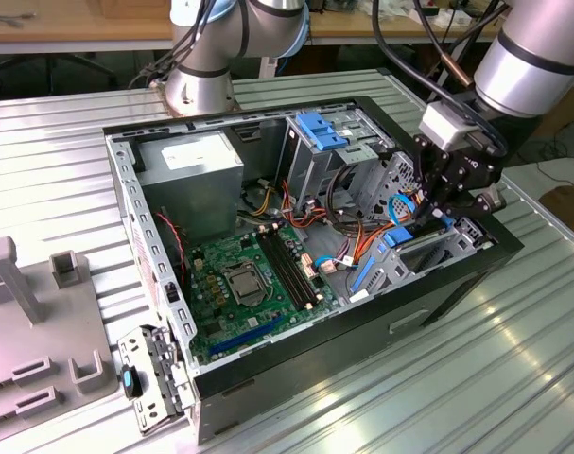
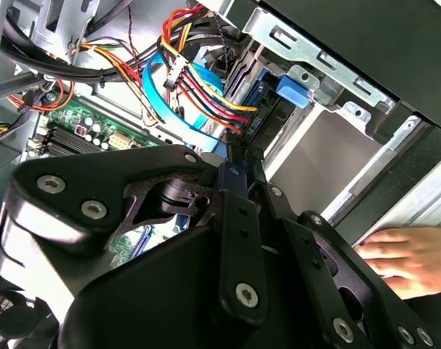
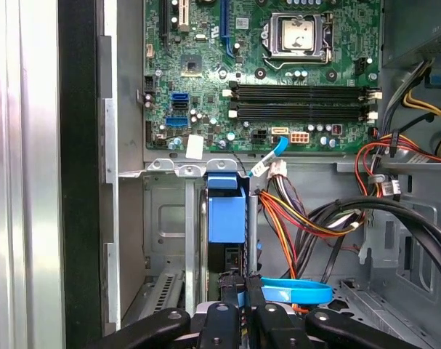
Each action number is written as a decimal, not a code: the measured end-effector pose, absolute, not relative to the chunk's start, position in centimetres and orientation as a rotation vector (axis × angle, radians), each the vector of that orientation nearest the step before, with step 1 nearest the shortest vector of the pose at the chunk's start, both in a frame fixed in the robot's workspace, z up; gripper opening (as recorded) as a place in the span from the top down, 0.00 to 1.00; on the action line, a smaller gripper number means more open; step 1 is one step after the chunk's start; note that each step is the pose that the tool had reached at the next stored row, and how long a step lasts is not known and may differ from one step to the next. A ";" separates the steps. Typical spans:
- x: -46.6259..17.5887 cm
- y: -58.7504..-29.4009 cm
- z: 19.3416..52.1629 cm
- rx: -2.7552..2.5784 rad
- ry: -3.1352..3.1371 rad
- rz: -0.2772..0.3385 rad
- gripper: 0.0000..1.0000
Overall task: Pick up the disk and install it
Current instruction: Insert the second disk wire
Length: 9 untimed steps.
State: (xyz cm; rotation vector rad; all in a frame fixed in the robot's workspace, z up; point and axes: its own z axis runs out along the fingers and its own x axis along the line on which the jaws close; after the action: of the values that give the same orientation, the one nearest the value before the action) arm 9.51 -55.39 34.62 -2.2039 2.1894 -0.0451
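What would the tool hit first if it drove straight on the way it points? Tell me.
Probably the disk itself: the tool points down into the case's drive bay, with the blue carrier directly ahead of its fingertips. Whether they already touch cannot be told.

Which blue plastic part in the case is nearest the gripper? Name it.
The disk in its bright blue carrier, on edge in the bay, right at the gripper. The paler blue bracket sits farther off atop the drive cage.
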 end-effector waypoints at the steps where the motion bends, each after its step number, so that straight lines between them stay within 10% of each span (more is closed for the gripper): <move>1: 9.5 -55.4 34.6 -2.204 2.189 -0.045 0.84; 9: 9.5 -55.4 34.4 -2.204 2.189 -0.045 0.84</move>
State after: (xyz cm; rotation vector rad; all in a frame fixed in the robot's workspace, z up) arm 9.51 -55.39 34.42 -2.2038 2.1895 -0.0450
